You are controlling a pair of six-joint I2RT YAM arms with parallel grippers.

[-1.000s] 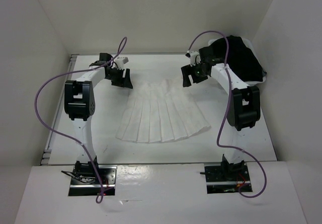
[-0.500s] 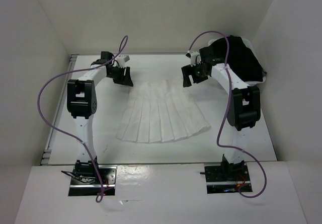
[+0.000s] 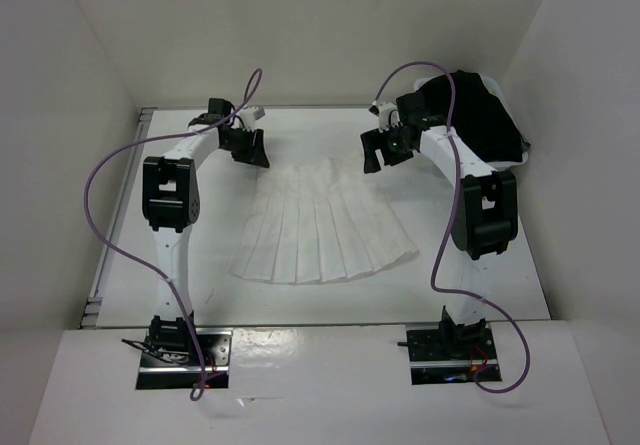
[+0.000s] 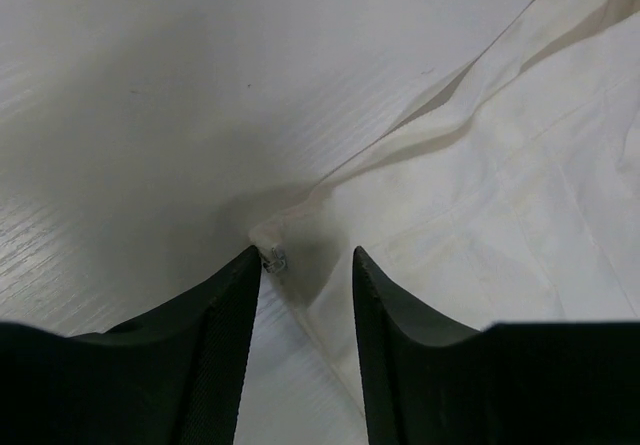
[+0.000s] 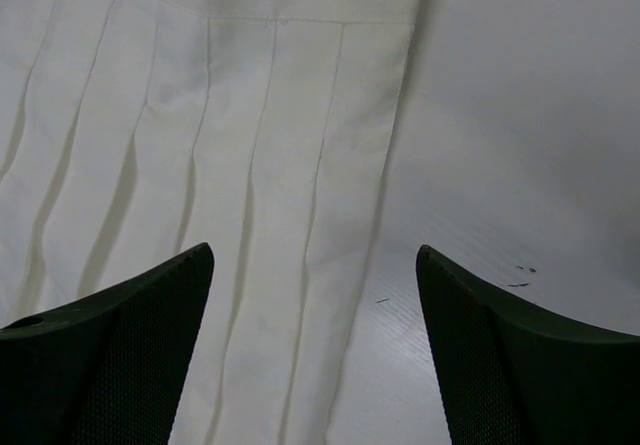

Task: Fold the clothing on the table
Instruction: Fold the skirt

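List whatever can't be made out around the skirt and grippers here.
Left wrist view: tiny metal bit at the skirt corner, too small to identify.
Top view: whether the left gripper touches cloth, too small.
Top view: whatever lies under the black garment, covered by it.

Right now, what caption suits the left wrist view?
Left gripper poised open over the waistband corner of the white skirt on the table.

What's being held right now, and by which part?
Nothing yet. The left gripper has its jaws apart around a waistband corner of the skirt; the right gripper hangs open above it.
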